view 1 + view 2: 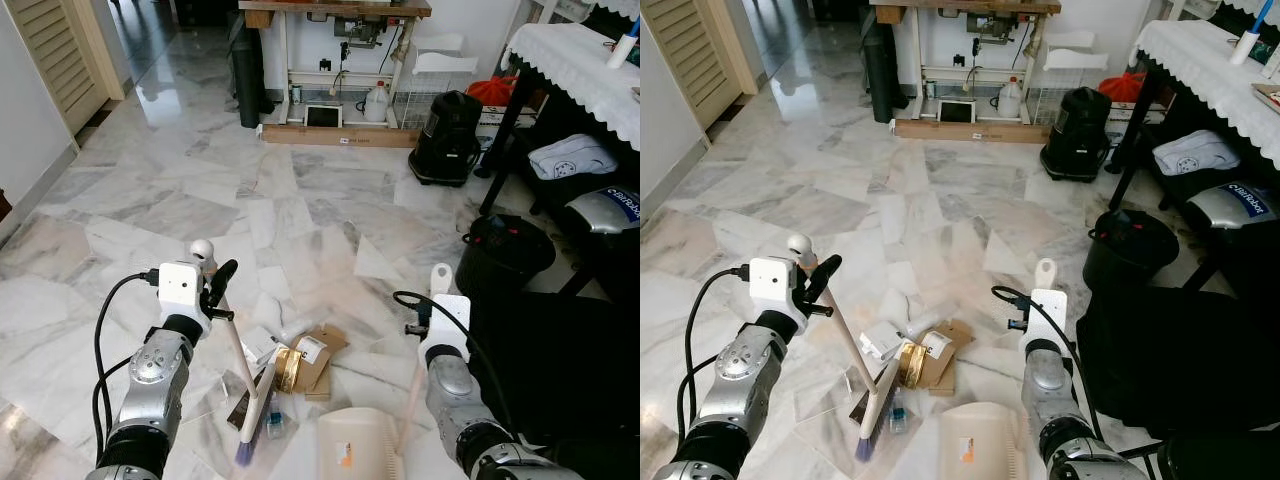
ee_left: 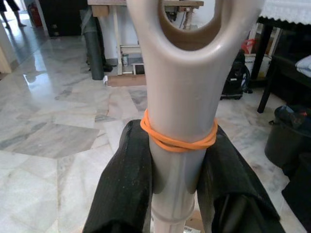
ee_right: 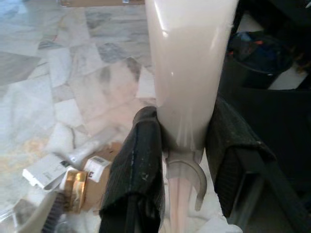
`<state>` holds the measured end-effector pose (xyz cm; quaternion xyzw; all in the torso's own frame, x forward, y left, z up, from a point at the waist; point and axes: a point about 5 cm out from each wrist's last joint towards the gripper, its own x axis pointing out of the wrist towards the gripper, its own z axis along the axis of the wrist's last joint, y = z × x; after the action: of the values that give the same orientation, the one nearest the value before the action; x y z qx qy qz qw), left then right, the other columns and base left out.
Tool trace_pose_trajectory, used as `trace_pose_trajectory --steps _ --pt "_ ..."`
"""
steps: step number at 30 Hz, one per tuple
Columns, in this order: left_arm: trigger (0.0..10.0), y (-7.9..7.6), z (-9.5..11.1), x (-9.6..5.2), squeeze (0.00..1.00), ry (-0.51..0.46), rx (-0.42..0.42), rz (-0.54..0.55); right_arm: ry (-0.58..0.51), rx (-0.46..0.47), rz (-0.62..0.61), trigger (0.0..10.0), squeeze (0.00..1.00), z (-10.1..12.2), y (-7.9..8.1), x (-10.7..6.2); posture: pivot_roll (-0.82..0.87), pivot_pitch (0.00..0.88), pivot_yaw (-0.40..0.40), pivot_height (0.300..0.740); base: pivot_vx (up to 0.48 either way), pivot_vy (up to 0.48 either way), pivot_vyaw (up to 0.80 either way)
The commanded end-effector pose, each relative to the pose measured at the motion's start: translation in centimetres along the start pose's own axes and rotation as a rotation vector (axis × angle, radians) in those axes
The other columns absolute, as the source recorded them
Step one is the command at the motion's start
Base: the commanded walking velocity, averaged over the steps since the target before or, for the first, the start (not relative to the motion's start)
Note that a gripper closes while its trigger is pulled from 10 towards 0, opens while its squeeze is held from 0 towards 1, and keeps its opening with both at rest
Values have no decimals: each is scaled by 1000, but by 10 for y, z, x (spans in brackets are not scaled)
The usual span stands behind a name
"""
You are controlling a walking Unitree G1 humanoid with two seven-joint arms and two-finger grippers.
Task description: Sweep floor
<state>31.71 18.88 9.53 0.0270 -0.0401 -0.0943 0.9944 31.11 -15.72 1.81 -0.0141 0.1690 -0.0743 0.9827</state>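
Left gripper of mine is clamping the beige plastic broom handle; my right gripper is clasping the cream dustpan's handle. No label is legible on the flattened brown cardboard box.

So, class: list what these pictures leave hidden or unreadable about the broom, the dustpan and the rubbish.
1. Dustpan: front part cut off by the bottom edge of both eye views.
2. Broom bristles: the left wrist view shows the handle, which hides them.
3. Rubbish: box labels too small to read.
4. Bin: contents too dark.
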Motion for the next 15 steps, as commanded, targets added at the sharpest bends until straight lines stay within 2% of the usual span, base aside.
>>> trace_pose_trajectory --steps 1,12,15 --pt "10000 0 3 1 0 5 34 -26 20 2 19 10000 0 -4 3 -1 44 49 -28 740 0 0 0" --pt "10000 -8 -11 -2 0 102 -14 -112 16 6 1 10000 0 -4 3 -2 49 57 -27 740 0 0 0" --pt "10000 -8 -16 -5 0 143 -72 -138 14 6 -23 10000 0 -4 0 -2 53 59 -28 740 0 0 0"
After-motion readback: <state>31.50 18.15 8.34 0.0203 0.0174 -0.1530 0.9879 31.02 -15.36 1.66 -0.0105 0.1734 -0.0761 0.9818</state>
